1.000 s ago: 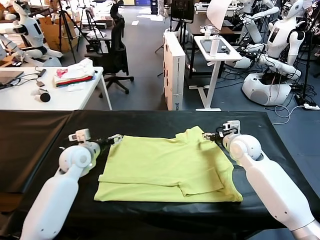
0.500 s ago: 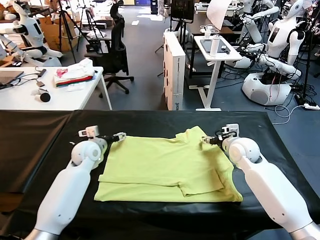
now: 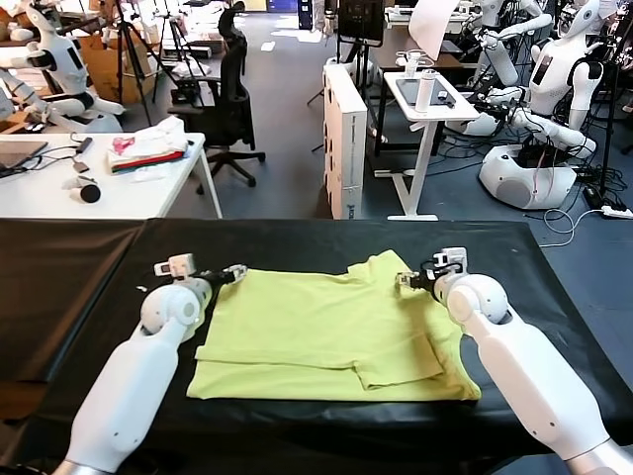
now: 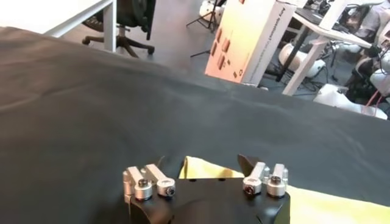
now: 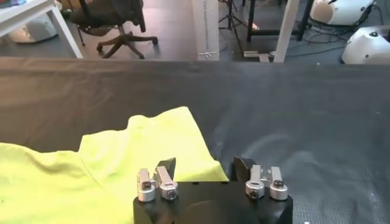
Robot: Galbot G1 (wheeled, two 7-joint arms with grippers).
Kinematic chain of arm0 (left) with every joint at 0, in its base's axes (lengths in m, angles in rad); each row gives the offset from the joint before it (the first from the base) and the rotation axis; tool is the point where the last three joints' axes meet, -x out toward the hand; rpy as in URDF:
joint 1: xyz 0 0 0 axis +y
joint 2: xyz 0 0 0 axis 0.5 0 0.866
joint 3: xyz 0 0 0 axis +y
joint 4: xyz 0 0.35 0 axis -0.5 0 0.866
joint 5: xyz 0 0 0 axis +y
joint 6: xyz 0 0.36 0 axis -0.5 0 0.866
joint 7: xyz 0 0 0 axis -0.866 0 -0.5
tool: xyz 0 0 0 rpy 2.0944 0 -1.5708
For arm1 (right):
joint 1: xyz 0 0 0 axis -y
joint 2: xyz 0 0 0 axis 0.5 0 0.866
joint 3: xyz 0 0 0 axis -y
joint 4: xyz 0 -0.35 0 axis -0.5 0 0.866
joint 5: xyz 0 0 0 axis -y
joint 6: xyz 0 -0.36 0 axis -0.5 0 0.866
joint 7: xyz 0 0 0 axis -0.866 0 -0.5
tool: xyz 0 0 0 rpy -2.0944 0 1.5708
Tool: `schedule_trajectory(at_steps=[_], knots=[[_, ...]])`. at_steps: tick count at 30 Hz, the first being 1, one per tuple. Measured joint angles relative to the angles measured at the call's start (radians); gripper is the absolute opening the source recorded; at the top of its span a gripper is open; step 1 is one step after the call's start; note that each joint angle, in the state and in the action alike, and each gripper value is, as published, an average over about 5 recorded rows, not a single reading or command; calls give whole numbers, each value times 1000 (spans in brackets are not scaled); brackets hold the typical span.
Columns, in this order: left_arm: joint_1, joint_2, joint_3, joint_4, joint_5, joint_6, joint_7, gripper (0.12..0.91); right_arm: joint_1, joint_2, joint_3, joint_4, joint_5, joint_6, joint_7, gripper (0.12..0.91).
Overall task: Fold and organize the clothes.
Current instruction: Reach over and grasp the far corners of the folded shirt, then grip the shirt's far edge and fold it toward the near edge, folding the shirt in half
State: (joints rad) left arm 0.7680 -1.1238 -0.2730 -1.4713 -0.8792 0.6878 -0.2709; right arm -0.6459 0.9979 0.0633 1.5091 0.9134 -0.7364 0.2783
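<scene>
The lime yellow-green T-shirt (image 3: 326,332) lies flat on the black table (image 3: 297,237), partly folded, with one sleeve folded over near its front edge. My left gripper (image 3: 235,270) is at the shirt's far left corner. In the left wrist view it (image 4: 201,161) is open, with the shirt corner (image 4: 207,172) lying between its jaws. My right gripper (image 3: 404,280) is at the far right sleeve. In the right wrist view it (image 5: 205,167) is open, with the edge of the sleeve (image 5: 152,146) between its jaws. Neither gripper holds the cloth.
Beyond the table's far edge are a white desk (image 3: 188,193) with a heap of white, pink and red fabric (image 3: 148,148), an office chair (image 3: 223,109), a white box (image 3: 344,139), a small standing desk (image 3: 425,109) and other robots (image 3: 554,89).
My left gripper has moved a little farther out to the shirt's far left corner. My right gripper has shifted slightly left onto the sleeve. The shirt has not moved.
</scene>
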Motion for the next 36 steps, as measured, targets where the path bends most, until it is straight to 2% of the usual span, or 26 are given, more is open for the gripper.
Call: schedule_trajectory(at_steps=[5, 9, 12, 15, 19, 22, 31, 36], knots=[[9, 6, -2, -7, 5, -1, 10, 575, -4, 2, 0, 0, -3, 0, -1, 361], [14, 5, 0, -11, 12, -2, 21, 481, -10, 2, 3, -1, -11, 0, -10, 189], [15, 4, 1, -9, 20, -7, 26, 382, -14, 1, 7, 0, -17, 0, -23, 141], [16, 3, 2, -7, 28, -17, 30, 283, -21, -2, 13, 5, -19, 0, -34, 139], [17, 2, 0, -9, 30, -33, 39, 220, -33, -7, 25, 16, -19, 1, -45, 139], [17, 2, -3, -18, 29, -39, 44, 206, -45, -12, 36, 26, -20, 21, -52, 139], [46, 31, -38, -93, -5, -37, 34, 199, -89, -36, 81, 82, -20, 151, -84, 139], [91, 56, -65, -173, -30, -32, 28, 199, -130, -58, 115, 136, -20, 172, -91, 139]])
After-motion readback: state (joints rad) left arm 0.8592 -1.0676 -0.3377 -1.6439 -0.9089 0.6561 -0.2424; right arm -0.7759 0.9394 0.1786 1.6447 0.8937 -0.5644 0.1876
